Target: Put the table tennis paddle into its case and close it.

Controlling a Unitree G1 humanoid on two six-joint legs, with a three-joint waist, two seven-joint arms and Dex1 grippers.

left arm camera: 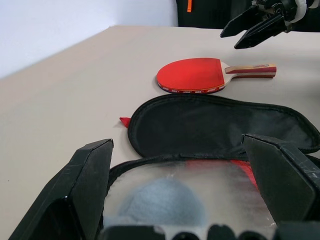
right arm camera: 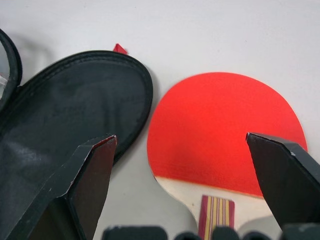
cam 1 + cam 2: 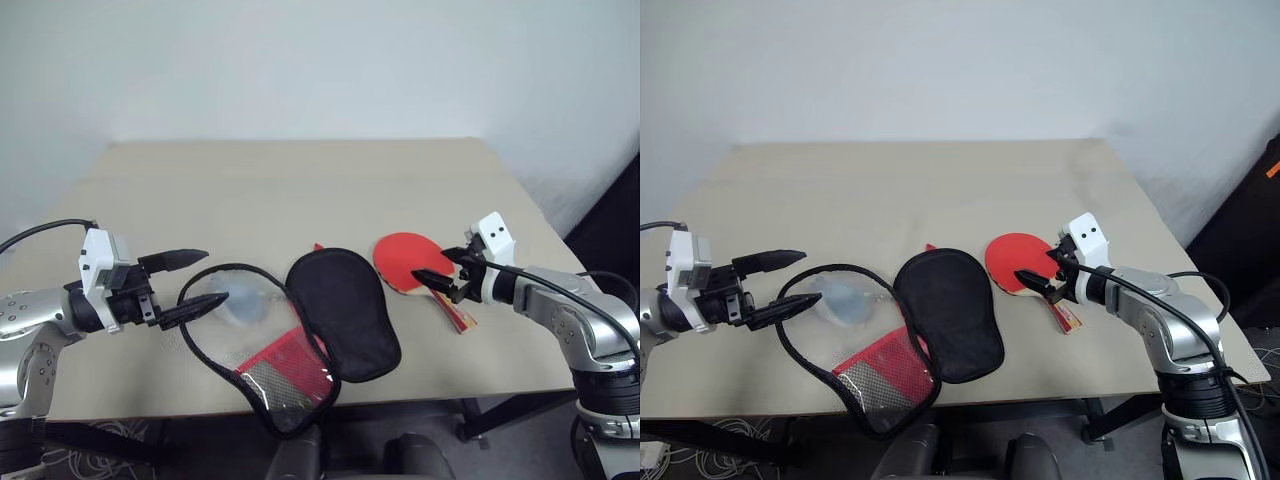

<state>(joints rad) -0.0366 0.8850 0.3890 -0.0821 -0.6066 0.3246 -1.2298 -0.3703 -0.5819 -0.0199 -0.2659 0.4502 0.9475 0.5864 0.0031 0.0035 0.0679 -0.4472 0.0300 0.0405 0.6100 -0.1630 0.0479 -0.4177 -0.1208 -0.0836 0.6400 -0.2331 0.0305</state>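
Note:
The table tennis paddle lies flat on the table, red face up, with its striped handle pointing toward the front right. My right gripper hovers open just over the join of blade and handle, holding nothing. The case lies unzipped and spread open to the paddle's left. Its black half sits beside the paddle. Its clear and red mesh half reaches over the table's front edge. My left gripper is open at that half's left rim, with nothing between its fingers.
A whitish translucent wad shows under the case's clear panel. A small red zip tab sticks out at the case's far edge. The table's right edge is close behind my right arm.

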